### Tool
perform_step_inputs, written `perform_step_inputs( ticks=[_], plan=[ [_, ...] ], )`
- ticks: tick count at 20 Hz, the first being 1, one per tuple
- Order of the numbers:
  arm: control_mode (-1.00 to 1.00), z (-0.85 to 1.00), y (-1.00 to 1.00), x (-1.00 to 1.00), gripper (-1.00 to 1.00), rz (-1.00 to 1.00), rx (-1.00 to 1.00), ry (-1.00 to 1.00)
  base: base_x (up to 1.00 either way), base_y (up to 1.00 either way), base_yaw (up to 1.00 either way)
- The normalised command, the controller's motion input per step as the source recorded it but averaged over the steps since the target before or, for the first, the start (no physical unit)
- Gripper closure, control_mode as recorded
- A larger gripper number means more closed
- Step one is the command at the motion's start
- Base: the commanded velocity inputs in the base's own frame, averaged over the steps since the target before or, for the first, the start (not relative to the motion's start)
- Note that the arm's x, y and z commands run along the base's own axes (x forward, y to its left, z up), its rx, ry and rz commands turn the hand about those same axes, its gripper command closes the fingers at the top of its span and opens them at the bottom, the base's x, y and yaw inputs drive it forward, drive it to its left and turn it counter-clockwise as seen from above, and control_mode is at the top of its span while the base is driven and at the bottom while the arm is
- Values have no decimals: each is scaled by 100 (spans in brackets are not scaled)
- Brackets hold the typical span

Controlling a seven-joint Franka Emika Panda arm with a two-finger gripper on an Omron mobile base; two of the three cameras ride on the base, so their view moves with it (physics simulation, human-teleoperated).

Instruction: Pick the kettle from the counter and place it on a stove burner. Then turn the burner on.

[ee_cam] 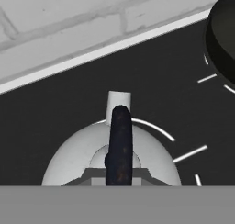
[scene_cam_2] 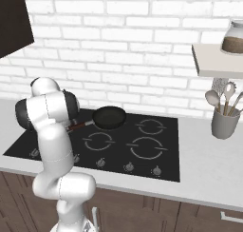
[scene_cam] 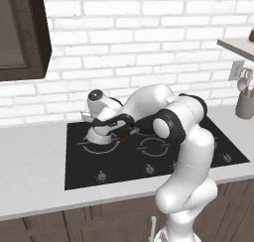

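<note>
The kettle (ee_cam: pixel 87 154) sits on the stove (scene_cam: pixel 163 159), over a ring at its rear left, spout toward the brick wall (scene_cam: pixel 149 42). The pincer (scene_cam: pixel 110 125) seems pressed shut on the kettle's dark handle (ee_cam: pixel 120 140). A pan (scene_cam_2: pixel 109 117) sits nearby on the stove, right of the kettle.

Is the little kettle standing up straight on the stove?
Yes, upright. The kettle sits flat on the black stove over a burner ring, its dark handle on top and spout pointing away.
</note>
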Motion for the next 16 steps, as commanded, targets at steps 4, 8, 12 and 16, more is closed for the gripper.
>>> perform_step_inputs(
  ticks=[4, 8, 12, 16],
  plan=[
    [-100, -22, 0, -4, 100, 0, 0, 0, 0, 0, 0],
    [-100, -40, 0, 0, 100, 0, 0, 0, 0, 0, 0],
    [-100, -54, 0, 0, 100, 0, -1, 0, 0, 0, 0],
    [-100, -51, -9, -19, 100, 0, 0, 1, 0, 0, 0]
  ],
)
